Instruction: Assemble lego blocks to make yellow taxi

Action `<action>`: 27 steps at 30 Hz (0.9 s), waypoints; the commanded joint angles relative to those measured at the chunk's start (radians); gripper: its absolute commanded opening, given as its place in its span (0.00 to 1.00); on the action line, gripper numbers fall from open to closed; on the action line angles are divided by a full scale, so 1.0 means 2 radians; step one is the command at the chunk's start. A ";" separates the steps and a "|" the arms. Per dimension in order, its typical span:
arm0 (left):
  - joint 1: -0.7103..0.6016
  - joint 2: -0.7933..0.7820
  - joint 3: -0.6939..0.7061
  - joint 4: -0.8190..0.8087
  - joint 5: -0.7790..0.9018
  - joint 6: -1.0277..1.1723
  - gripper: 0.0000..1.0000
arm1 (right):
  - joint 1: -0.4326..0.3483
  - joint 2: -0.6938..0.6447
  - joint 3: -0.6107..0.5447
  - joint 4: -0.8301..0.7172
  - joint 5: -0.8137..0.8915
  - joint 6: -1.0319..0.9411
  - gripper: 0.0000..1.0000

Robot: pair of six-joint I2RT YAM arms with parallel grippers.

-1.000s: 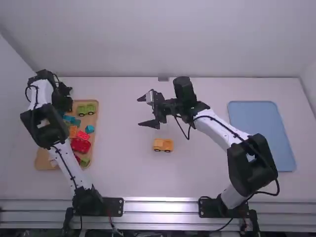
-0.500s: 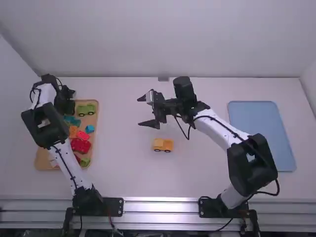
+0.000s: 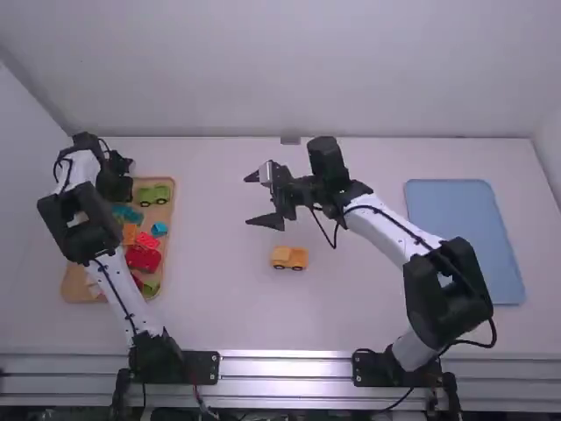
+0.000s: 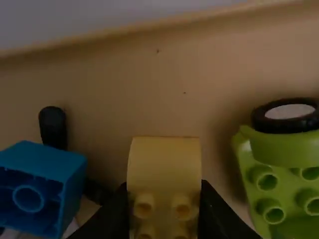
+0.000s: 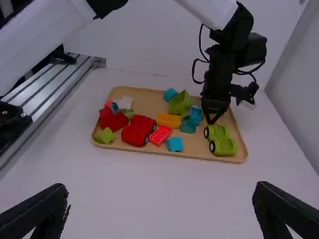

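Over the far end of the wooden tray point(image 3: 160, 263) is my left gripper point(image 3: 114, 182), its tips hidden in the high view. A yellow block with studs point(image 4: 164, 169) fills the space between the fingertips of the left gripper point(image 4: 163, 199), which is shut on it. The yellow-orange wheeled piece point(image 3: 289, 257) stands by itself on the middle of the table. Beyond it, my right gripper point(image 3: 252, 198) is open and holds nothing. In the right wrist view the two fingers of the right gripper point(image 5: 160, 198) stand wide apart.
A green wheeled base point(image 4: 281, 179) and a blue block point(image 4: 42, 184) lie on either side of the yellow block. The tray also holds red cars point(image 5: 138, 131), an orange block point(image 5: 169, 120) and other pieces. A blue tray point(image 3: 465, 237) lies at the right.
Compared with a second ago, my left gripper has shifted slightly to the right and down, then almost stopped. The right arm and the wheeled piece have not moved.
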 commanded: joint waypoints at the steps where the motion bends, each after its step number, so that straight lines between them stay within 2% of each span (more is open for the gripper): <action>1: 0.002 0.008 0.000 -0.012 0.006 -0.025 0.19 | -0.005 0.001 0.015 0.001 -0.002 0.003 0.99; 3: 0.002 0.008 0.015 -0.021 0.005 -0.040 0.35 | -0.010 -0.002 0.015 -0.005 -0.002 0.002 0.99; 4: 0.002 0.008 0.022 -0.027 0.005 -0.045 0.49 | -0.013 -0.005 0.015 -0.010 -0.005 0.002 0.99; 7: 0.003 0.008 0.026 -0.037 0.003 -0.045 0.53 | -0.014 -0.009 0.015 -0.016 -0.007 0.002 0.99; 10: 0.002 0.008 0.019 -0.029 0.003 -0.045 0.52 | -0.015 -0.009 0.015 -0.017 -0.006 0.002 0.99; 14: 0.005 0.008 0.015 -0.024 0.004 -0.050 0.46 | -0.012 -0.009 0.015 -0.017 -0.006 0.002 0.99; 24: 0.005 0.008 -0.018 0.006 -0.021 -0.048 0.47 | -0.006 -0.009 0.015 -0.014 -0.005 0.002 0.99; 26: 0.006 0.008 -0.017 0.005 -0.022 -0.048 0.36 | -0.008 -0.009 0.015 -0.013 -0.005 0.002 0.99; 27: 0.005 0.008 -0.016 0.005 -0.020 -0.048 0.26 | -0.008 -0.009 0.015 -0.013 -0.005 0.002 0.99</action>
